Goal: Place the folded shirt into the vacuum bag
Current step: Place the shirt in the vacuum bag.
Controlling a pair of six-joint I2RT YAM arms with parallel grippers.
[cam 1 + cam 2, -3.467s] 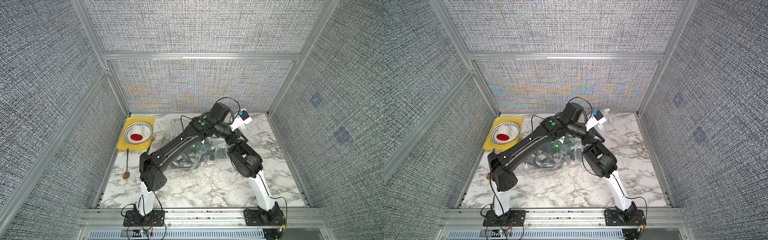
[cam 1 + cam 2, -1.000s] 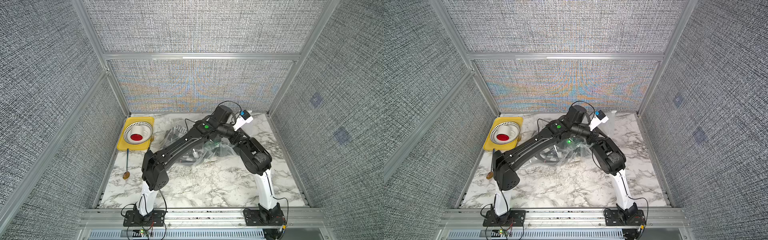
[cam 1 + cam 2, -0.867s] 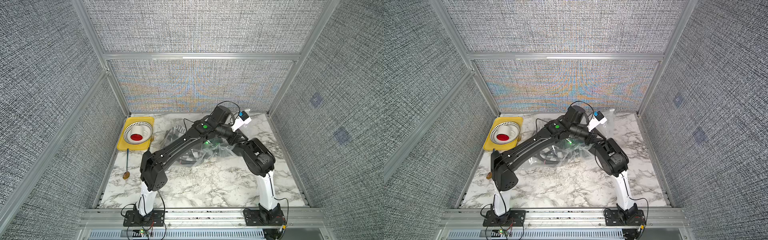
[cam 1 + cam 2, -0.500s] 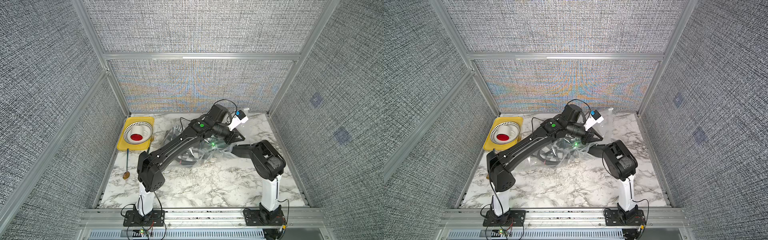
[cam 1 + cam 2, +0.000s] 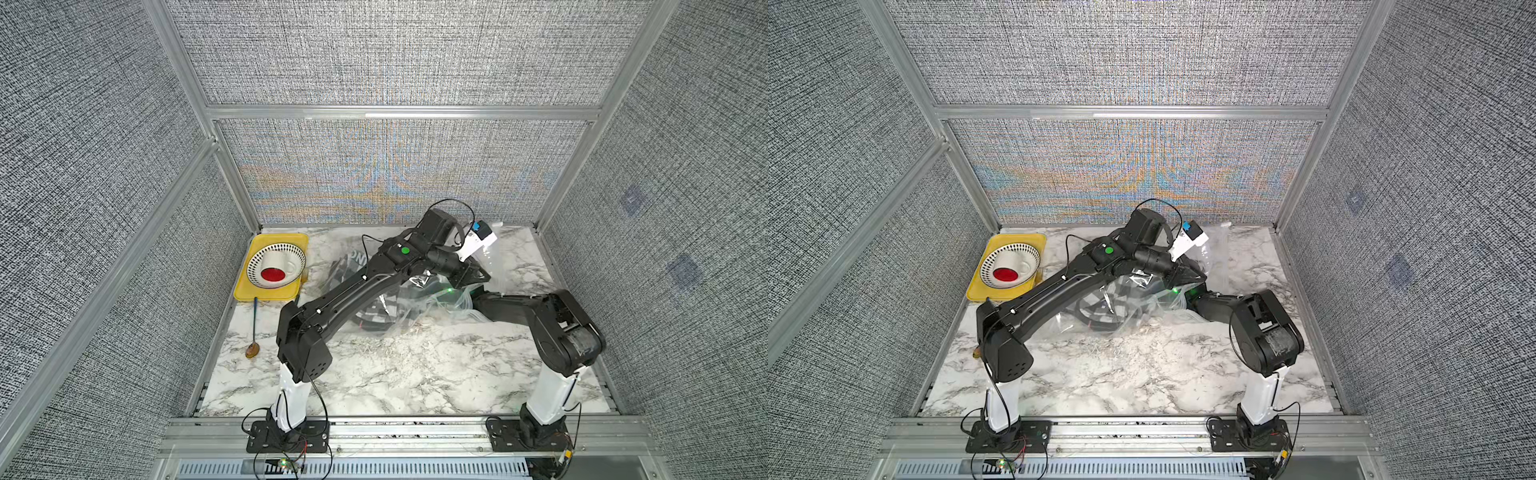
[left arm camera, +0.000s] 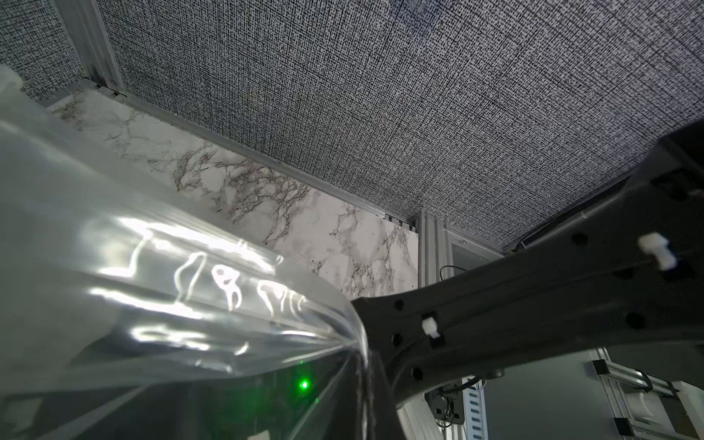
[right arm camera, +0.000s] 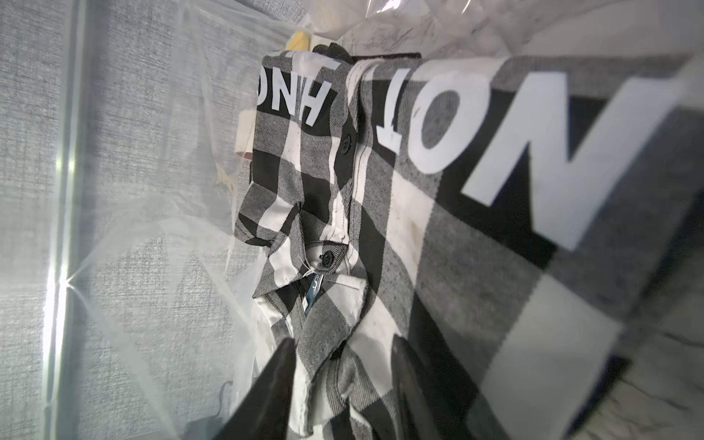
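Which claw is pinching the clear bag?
The left gripper, shut on the raised edge of the vacuum bag. The right gripper is inside that bag, straddling the checked shirt.

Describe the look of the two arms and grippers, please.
The left arm and the right arm both have black, boxy links above a white lower column and a black base plate. The left arm carries a round green dot, a white-and-blue wrist module and thin black cables. The right gripper shows two dark, tapered fingers.
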